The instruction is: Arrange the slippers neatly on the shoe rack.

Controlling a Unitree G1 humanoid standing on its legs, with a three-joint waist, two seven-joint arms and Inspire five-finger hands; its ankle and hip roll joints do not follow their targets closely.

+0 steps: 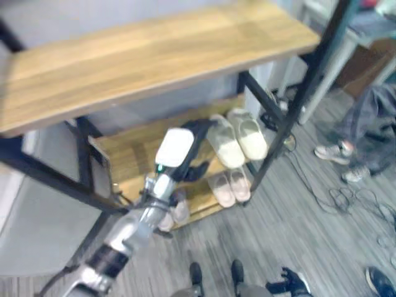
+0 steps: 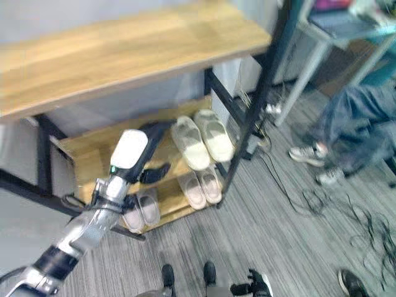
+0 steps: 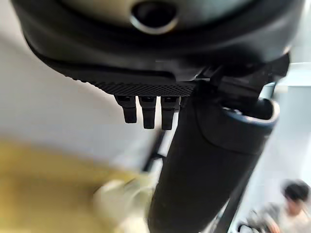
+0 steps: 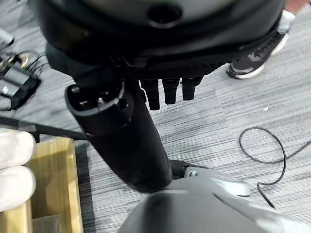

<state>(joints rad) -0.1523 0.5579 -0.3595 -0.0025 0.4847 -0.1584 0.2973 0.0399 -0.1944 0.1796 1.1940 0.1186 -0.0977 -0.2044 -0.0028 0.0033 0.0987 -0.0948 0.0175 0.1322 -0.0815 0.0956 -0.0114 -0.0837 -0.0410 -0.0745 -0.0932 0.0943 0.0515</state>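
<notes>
A cream pair of slippers (image 1: 238, 139) lies side by side at the right end of the rack's middle shelf (image 1: 130, 154). My left hand (image 1: 197, 139) reaches in over that shelf, its straight fingers at the heel of the left cream slipper and its thumb apart below; it is open. The cream slipper (image 3: 121, 199) shows as a blur past the fingers in the left wrist view. A pink pair (image 1: 230, 185) and a greyish pair (image 1: 176, 210) sit on the bottom shelf (image 1: 198, 197). My right hand (image 4: 165, 92) hangs low over the carpet, open and holding nothing.
The wide wooden top shelf (image 1: 154, 55) overhangs the work. Black frame posts (image 1: 291, 117) stand at the rack's right end. A seated person's sneakers (image 1: 334, 151) and loose cables (image 1: 346, 198) lie on the grey carpet to the right. A white table leg (image 1: 328, 68) stands behind.
</notes>
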